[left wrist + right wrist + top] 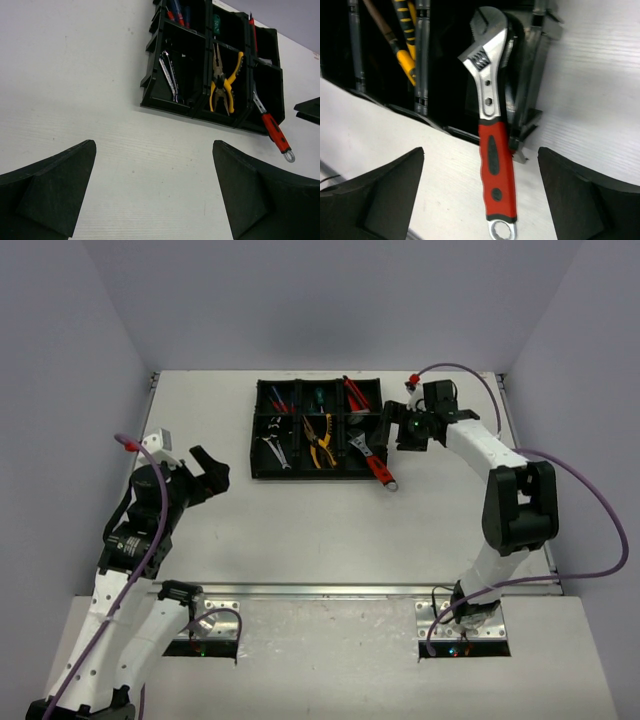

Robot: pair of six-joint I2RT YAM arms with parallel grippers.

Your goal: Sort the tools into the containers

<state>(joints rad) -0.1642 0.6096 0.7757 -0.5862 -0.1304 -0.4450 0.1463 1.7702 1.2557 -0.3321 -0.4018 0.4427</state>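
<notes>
At right wrist, wrench [496, 165] thumbwheel, lost overhead; right end effector [480, 150] spread, left end effector [154, 144] too.

In the right wrist view the top edge cuts off the tray [531, 117] and the yellow-handled pliers [407, 61] inside it. From above, we can tell apart the tools [278, 399] in the tray's far row, though small and shadowed.

No lettering, brand mark or number is legible on the red-handled adjustable wrench [497, 165] or the black plastic tray [160, 92].
</notes>
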